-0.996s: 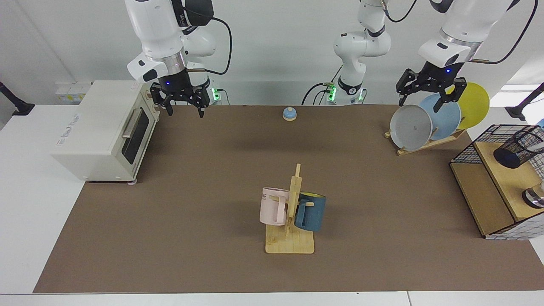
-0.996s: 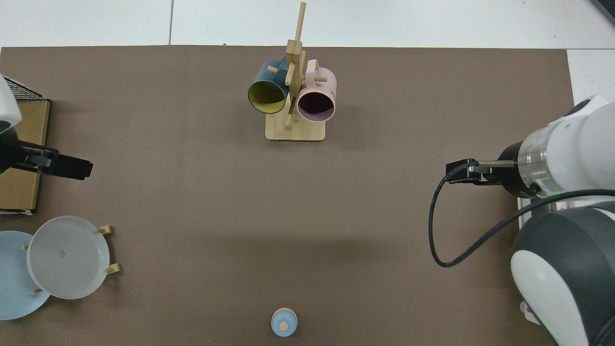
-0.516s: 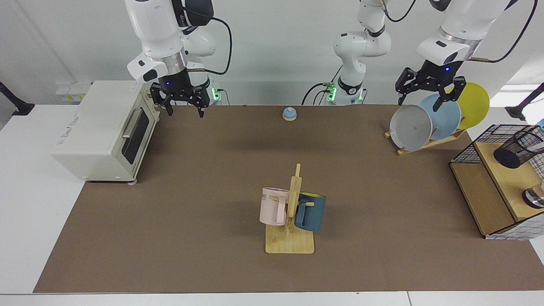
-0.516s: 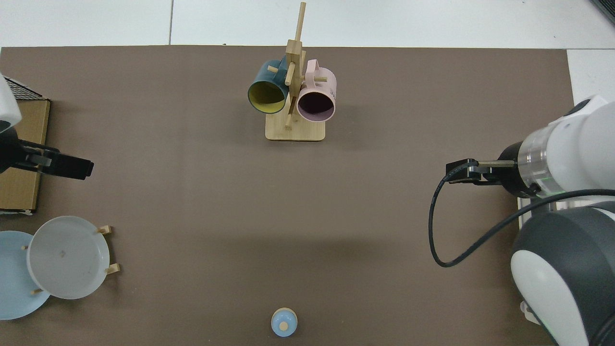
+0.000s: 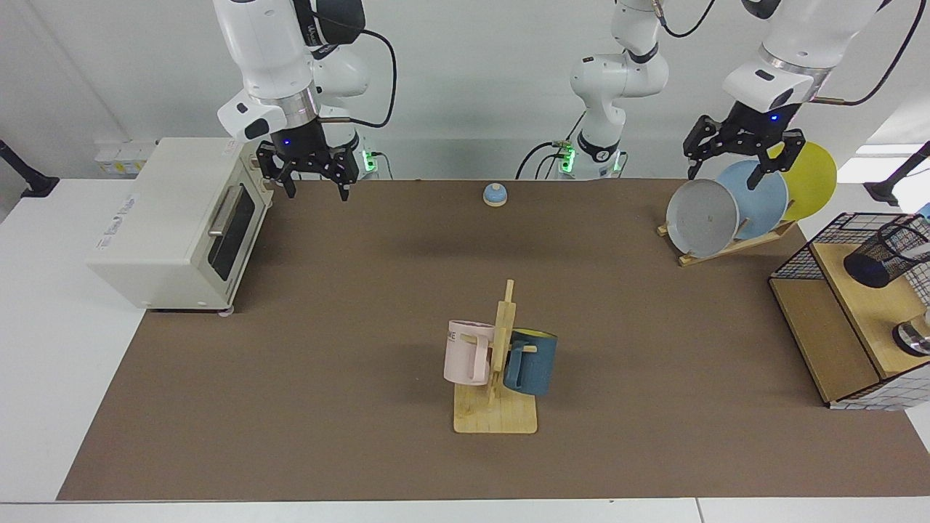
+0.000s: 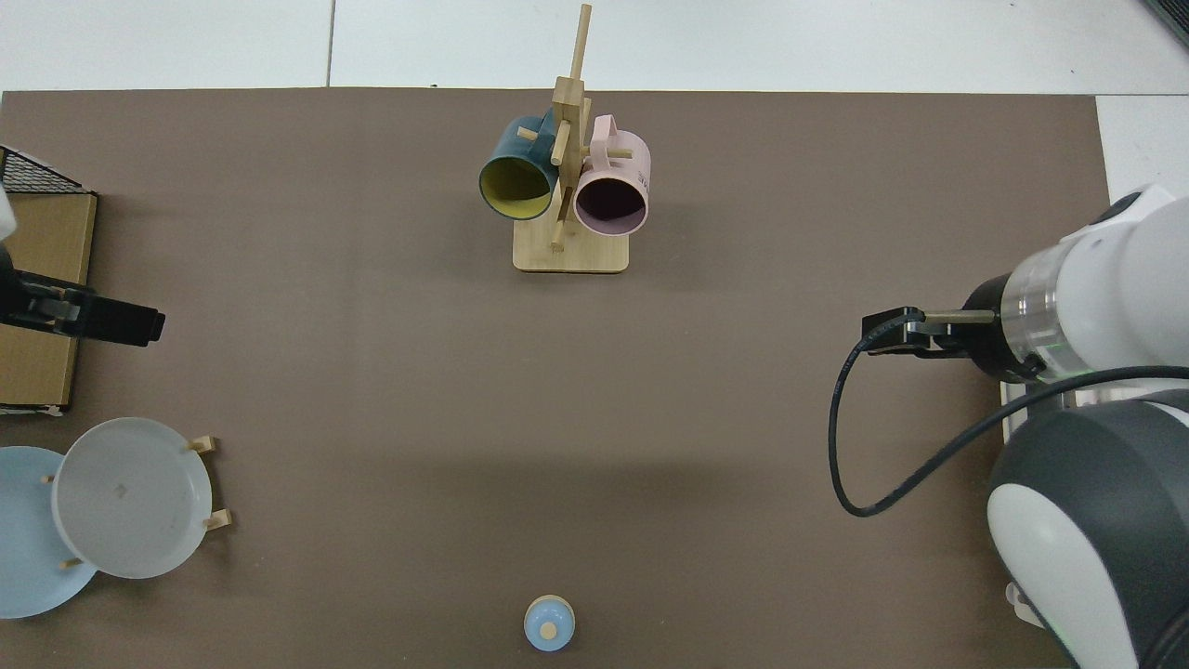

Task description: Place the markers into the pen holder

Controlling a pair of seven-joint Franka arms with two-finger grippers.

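My left gripper [image 5: 741, 158] above the plates [image 5: 703, 216], fingers wide and empty, my right gripper [image 5: 312, 176] waiting by the toaster oven [image 5: 174, 225], fingers wide, pen holder [image 5: 885, 253] on the basket shelf

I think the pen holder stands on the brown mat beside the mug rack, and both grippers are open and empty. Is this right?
Not quite. The facing view shows the pen holder on the wooden shelf of the wire basket, far from the mug rack. The left gripper and right gripper are indeed open and empty.

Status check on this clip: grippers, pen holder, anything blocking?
Left gripper open, above the plate rack. Right gripper open, waiting by the toaster oven. Pen holder on basket shelf, untouched. Nothing in the way.
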